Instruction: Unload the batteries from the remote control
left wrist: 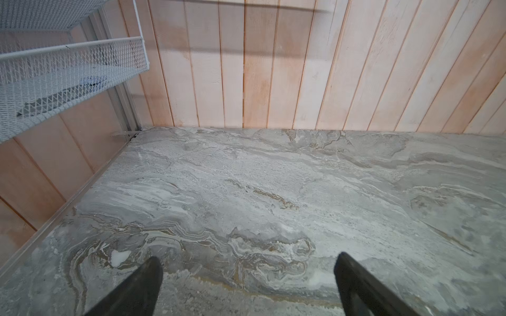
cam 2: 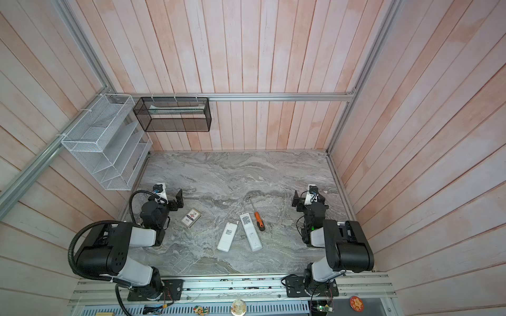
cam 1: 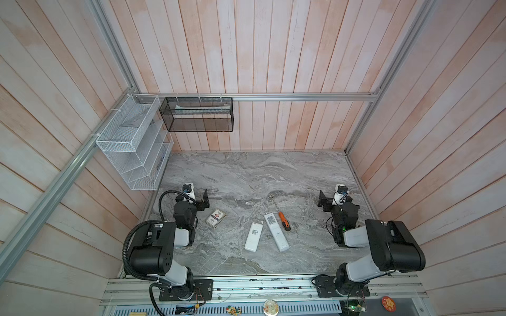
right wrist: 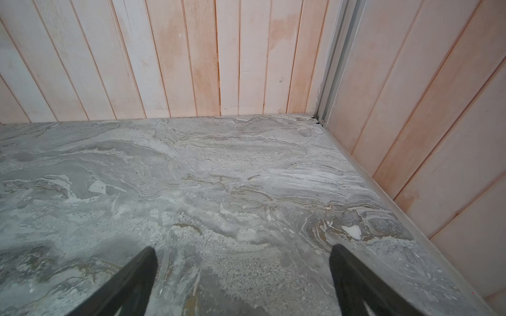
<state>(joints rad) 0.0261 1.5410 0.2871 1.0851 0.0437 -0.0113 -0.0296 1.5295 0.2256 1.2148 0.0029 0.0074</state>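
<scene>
Two white remote controls lie side by side near the middle of the marble table, label sides up: a shorter one (cam 1: 253,236) (cam 2: 227,236) and a longer one (cam 1: 276,232) (cam 2: 250,232). The batteries are hidden; none show in any view. My left gripper (cam 1: 206,199) (cam 2: 179,199) is far to the left of the remotes and open, with only bare marble between its fingertips in the left wrist view (left wrist: 247,262). My right gripper (cam 1: 321,199) (cam 2: 296,199) is off to their right, also open and empty (right wrist: 242,254).
An orange-handled screwdriver (cam 1: 283,221) (cam 2: 258,221) lies just right of the longer remote. A small card box (cam 1: 215,217) (cam 2: 190,217) sits near the left arm. A white mesh rack (cam 1: 131,142) and a black mesh basket (cam 1: 197,117) hang on the walls.
</scene>
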